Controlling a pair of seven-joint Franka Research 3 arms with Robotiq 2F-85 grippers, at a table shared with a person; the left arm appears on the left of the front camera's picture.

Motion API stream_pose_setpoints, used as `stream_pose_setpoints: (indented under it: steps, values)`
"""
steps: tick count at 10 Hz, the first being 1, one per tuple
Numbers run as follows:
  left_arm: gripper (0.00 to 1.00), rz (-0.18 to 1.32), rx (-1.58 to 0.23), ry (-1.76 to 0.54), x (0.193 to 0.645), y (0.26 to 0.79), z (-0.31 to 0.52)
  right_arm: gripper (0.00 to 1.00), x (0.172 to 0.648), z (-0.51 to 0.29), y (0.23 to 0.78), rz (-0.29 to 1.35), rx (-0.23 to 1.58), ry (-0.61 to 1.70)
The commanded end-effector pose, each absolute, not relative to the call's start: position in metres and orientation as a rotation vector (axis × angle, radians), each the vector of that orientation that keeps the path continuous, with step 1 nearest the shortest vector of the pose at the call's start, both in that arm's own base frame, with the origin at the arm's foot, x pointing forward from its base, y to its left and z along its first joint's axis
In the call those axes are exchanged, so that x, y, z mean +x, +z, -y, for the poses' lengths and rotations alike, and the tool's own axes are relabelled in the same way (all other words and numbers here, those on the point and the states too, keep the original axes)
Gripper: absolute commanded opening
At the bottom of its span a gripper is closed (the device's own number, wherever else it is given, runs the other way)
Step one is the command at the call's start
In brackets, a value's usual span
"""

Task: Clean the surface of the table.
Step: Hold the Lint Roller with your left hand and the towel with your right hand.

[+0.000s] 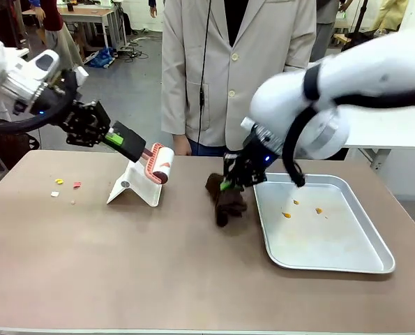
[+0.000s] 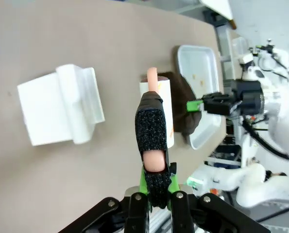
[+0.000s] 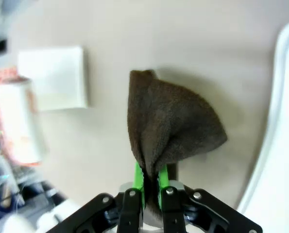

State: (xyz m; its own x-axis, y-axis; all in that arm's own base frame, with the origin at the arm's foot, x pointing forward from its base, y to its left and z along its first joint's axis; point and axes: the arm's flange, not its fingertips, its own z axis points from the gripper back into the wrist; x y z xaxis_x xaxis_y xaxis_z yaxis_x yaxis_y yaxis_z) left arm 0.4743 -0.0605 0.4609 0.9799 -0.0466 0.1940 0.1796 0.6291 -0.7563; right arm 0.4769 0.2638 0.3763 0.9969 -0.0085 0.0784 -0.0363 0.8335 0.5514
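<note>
We are observing the large brownish-taupe table with a matte top (image 1: 158, 272) spreading across the front view, with a person in a pale coat (image 1: 235, 70) standing at its far edge. The left gripper (image 1: 115, 139) is clamping shut on the black textured handle of a white lint roller with a reddish end (image 1: 158, 164), carrying it close to a white folded plastic stand (image 1: 134, 190); we cannot tell whether the two are touching. The right gripper (image 1: 228, 183) is pinching shut on a dark brown terry cloth (image 1: 225, 201), which is hanging down to the table just beside the silver metal tray (image 1: 333, 266). A few orange bits (image 1: 286, 215) are lying in the tray, so we are judging part of the debris as still to be wiped up. Small yellow, red and white crumbs (image 1: 58, 181) are lying on the table's left portion, well apart from the cloth; we are judging that patch as outstanding. We are finding no legible brand, label or writing on any item.
</note>
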Motion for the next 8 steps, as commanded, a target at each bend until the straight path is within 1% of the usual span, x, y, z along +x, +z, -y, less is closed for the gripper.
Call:
stream_pose_setpoints:
  steps: [1, 3, 4, 6, 8]
  values:
    - [0.01, 0.177, -0.979, -0.172, 0.448, 0.465, 0.030, 0.00, 0.435, -0.190, 0.390, 0.007, 0.892, 0.004]
    - [0.01, 0.158, -1.097, -0.231, 0.416, 0.473, -0.018, 0.00, 0.401, -0.147, 0.404, 0.006, 1.107, 0.024]
    - [0.01, 0.185, -1.138, -0.205, 0.398, 0.473, -0.046, 0.00, 0.380, -0.124, 0.407, 0.015, 1.181, 0.010]
    - [0.01, 0.189, -1.234, -0.127, 0.363, 0.462, -0.105, 0.00, 0.333, -0.069, 0.404, 0.120, 1.231, -0.041]
    - [0.01, 0.181, -1.275, -0.138, 0.338, 0.445, -0.163, 0.00, 0.314, 0.003, 0.394, 0.255, 1.254, -0.179]
